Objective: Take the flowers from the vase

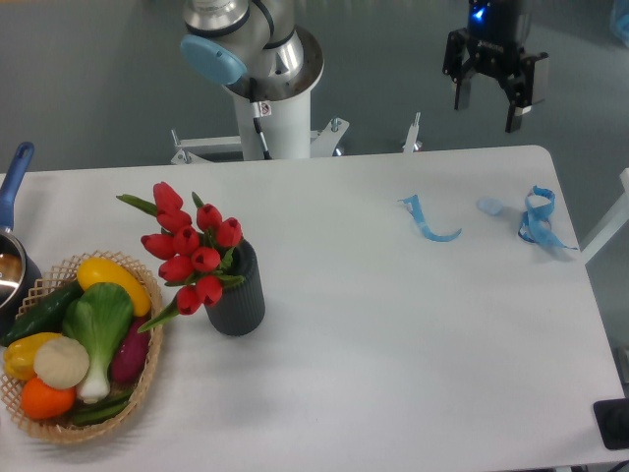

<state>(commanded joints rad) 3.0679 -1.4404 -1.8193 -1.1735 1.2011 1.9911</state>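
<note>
Red flowers (192, 248) in a ribbed dark grey vase (239, 295).

Pot (12, 265) cut by left edge, flowers' (192, 246) stems hidden inside vase (238, 295), arm above tool (488, 98) cropped at top

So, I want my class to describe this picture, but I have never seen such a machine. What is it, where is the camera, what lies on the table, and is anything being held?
It is one robot arm on a white post behind the table, filmed by one fixed camera looking down from the front. Its gripper, a two-fingered claw, hangs open in the air at the upper right and holds nothing. On the table's left, red flowers stand in a dark ribbed vase, beside a wicker basket of vegetables. A pot shows at the left edge. Blue ribbon scraps lie on the right.
</note>
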